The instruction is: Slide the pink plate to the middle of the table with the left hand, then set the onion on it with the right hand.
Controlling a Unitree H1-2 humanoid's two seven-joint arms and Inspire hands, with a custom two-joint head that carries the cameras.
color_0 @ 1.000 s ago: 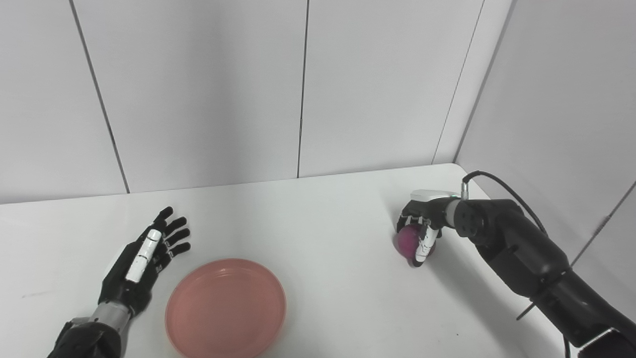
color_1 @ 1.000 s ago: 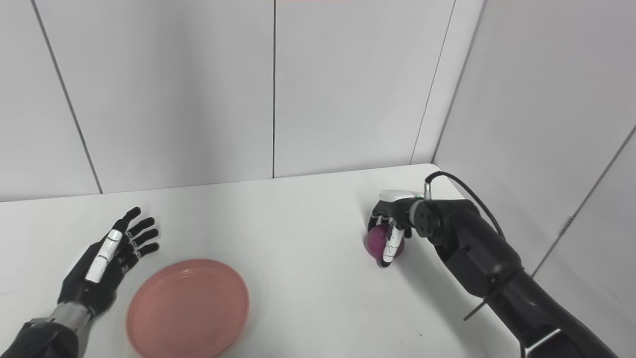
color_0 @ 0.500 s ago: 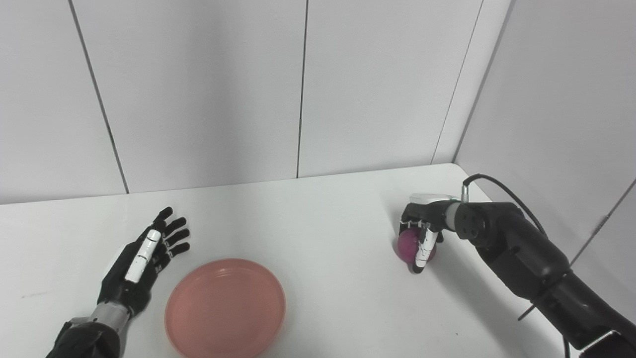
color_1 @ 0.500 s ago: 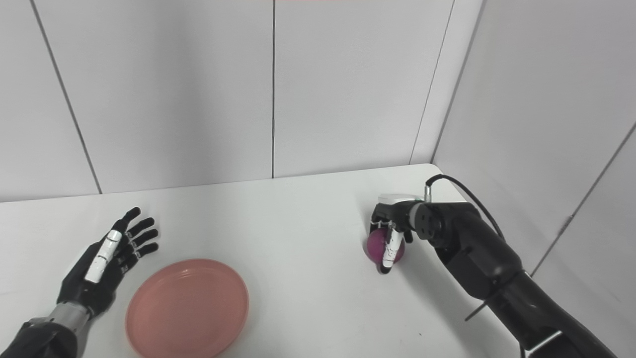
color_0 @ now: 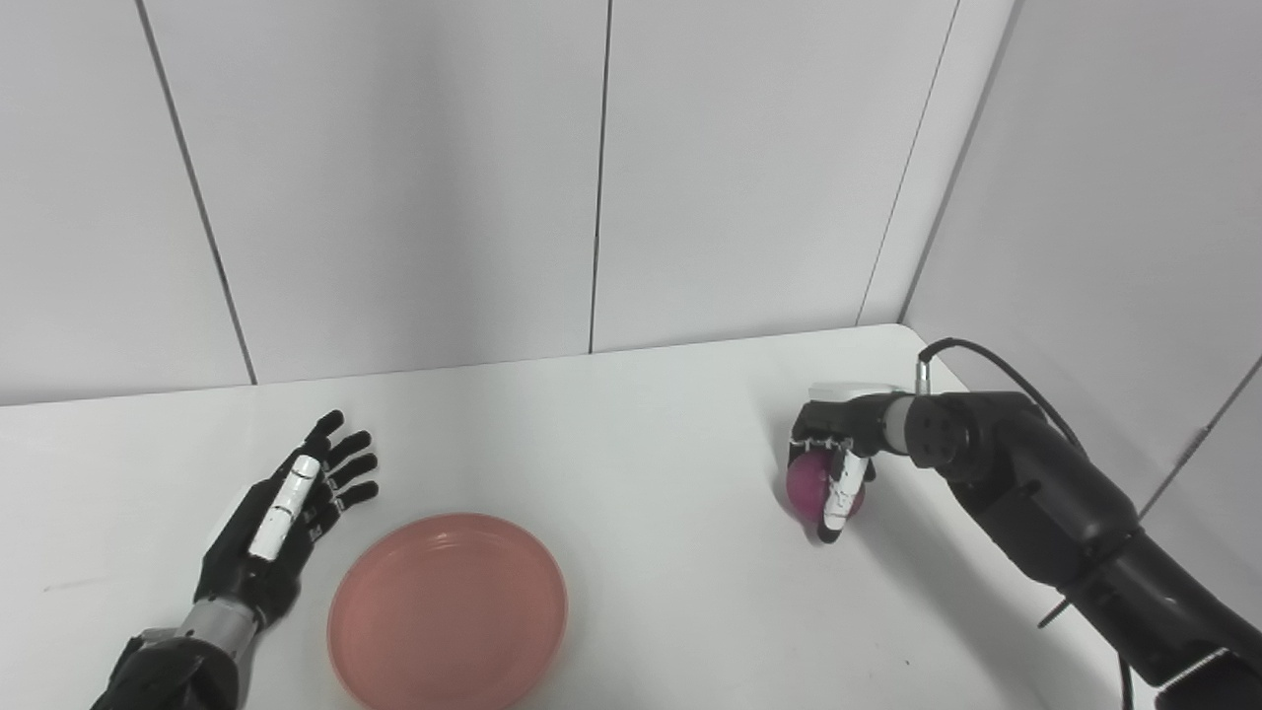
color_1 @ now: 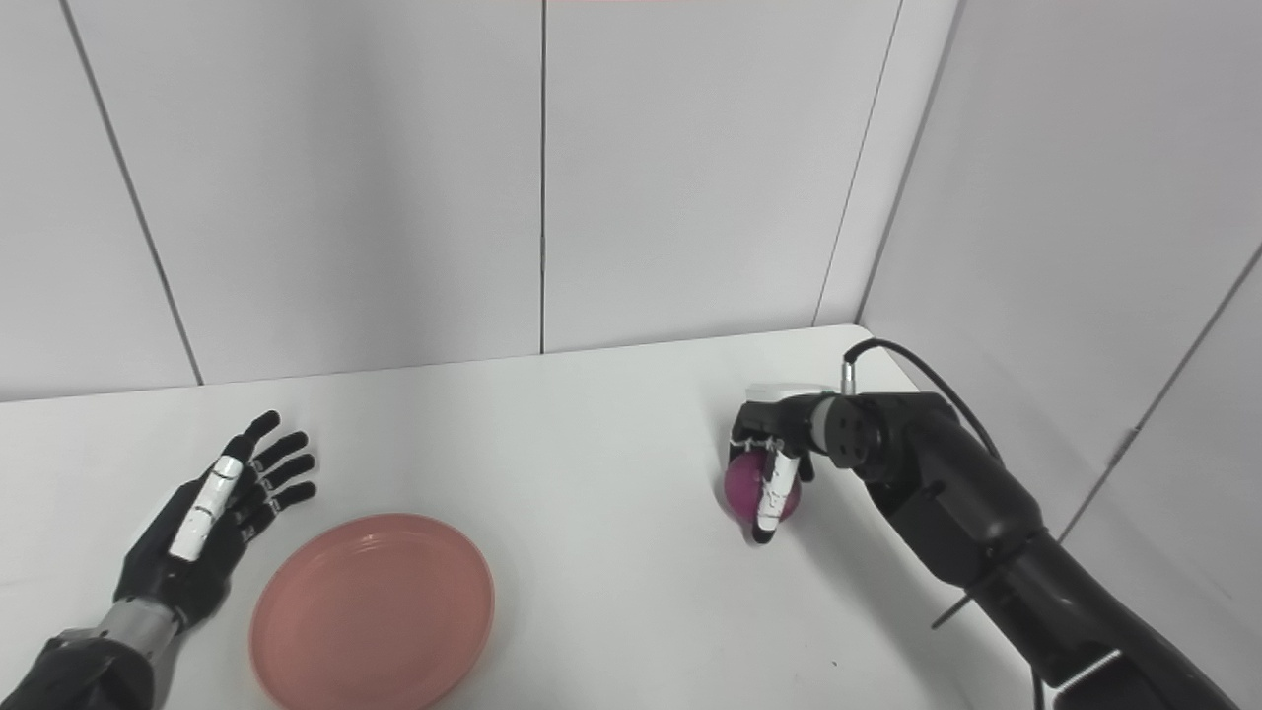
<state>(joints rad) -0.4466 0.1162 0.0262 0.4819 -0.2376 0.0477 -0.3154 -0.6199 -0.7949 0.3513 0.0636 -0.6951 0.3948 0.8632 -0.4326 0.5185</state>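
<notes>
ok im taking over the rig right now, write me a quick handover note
Left robot hand: open, fingers spread, resting on the table just left of the pink plate, not touching it.
Right robot hand: fingers curled around the onion at the right side of the table; whether the onion is lifted off the surface cannot be told.
Done: the plate looks already slid in, though it sits near the front edge, left of centre.
Left: carry the onion over and set it on the plate.

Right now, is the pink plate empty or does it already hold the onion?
Empty. The pink plate shows only its bare inside; the onion is far to its right on the table, with the right robot hand closed around it.
</notes>
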